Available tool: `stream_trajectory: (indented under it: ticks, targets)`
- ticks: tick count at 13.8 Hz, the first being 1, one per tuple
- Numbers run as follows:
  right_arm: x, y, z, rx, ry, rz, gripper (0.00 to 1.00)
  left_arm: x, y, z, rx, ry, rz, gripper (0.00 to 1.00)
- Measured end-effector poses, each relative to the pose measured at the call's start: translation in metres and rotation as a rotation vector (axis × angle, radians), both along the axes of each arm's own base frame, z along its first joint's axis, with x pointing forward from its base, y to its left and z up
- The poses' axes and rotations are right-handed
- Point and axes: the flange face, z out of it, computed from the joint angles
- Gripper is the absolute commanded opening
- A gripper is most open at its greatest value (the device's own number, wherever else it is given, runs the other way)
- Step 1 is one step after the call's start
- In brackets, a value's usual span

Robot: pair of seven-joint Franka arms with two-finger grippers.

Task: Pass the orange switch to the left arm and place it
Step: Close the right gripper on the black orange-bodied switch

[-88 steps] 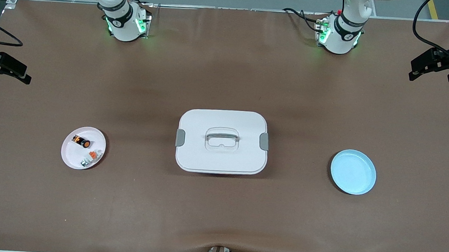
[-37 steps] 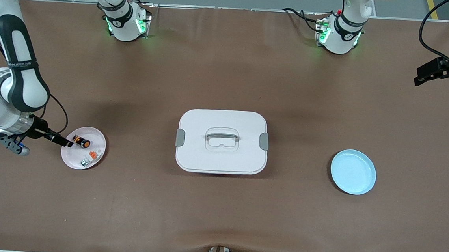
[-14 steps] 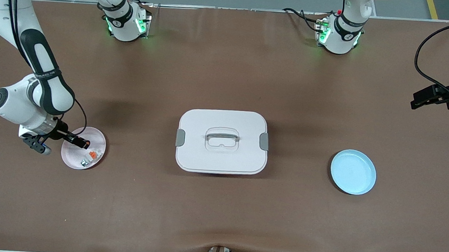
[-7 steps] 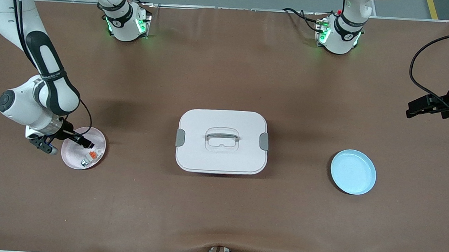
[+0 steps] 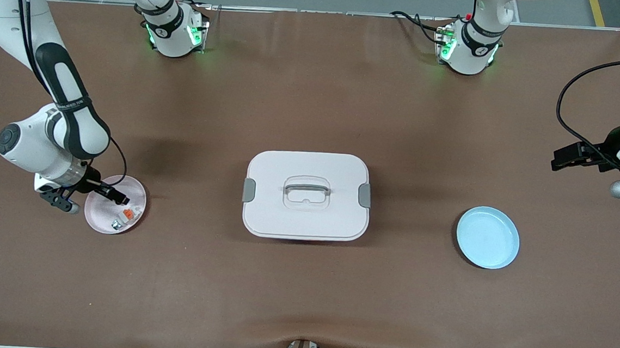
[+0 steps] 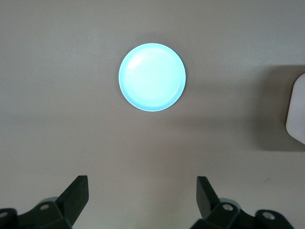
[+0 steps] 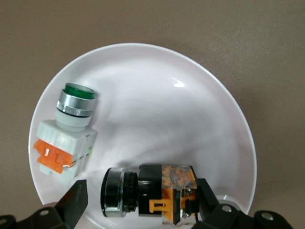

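The orange switch (image 7: pixel 147 191) lies on its side on the pink plate (image 5: pixel 97 218), toward the right arm's end of the table. My right gripper (image 5: pixel 117 199) is low over that plate and open. In the right wrist view its fingers (image 7: pixel 76 198) stand on either side of the switch, and the front view hides the switch under them. My left gripper (image 5: pixel 562 159) hangs open and empty over bare table toward the left arm's end. The white box (image 5: pixel 304 220) with grey clips sits mid-table between the two plates.
A blue plate (image 5: pixel 488 237) lies bare toward the left arm's end and shows in the left wrist view (image 6: pixel 152 77), with the box's edge (image 6: pixel 298 109) at the side. A white-and-grey piece (image 7: pixel 66 138) with a green button and orange tab shares the pink plate.
The right gripper has come down and in from the table's edge to the pink plate and around the switch. The left arm has swung in over the table toward the blue plate.
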Motion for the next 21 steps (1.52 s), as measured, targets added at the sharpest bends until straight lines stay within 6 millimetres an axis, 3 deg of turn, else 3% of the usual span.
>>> stream_trajectory:
  ticks: [6,8,10,11,12,21]
  targets:
    - [0.0002,-0.0010,0.0004,-0.002,-0.004,0.007,1.00,0.0016,-0.0009,-0.0039,-0.001,0.007,-0.002,1.00]
    - [0.0002,-0.0012,0.0004,-0.003,-0.005,0.015,0.79,0.0020,-0.0008,-0.0049,-0.001,0.008,-0.002,1.00]
    - [-0.0006,-0.0047,0.0002,-0.005,-0.006,0.021,0.47,0.0022,-0.0007,-0.0048,-0.001,0.007,-0.002,1.00]
    - [-0.0010,-0.0075,0.0004,-0.005,-0.007,0.020,0.18,0.0026,-0.0007,-0.0042,-0.001,0.003,-0.002,1.00]
    - [-0.0013,-0.0092,0.0005,-0.005,-0.007,0.021,0.00,0.0033,-0.0008,-0.0036,-0.001,-0.003,-0.002,1.00]
    - [-0.0022,-0.0055,0.0029,0.022,0.032,0.059,0.00,0.0030,-0.0068,-0.0056,-0.001,-0.001,-0.012,1.00]
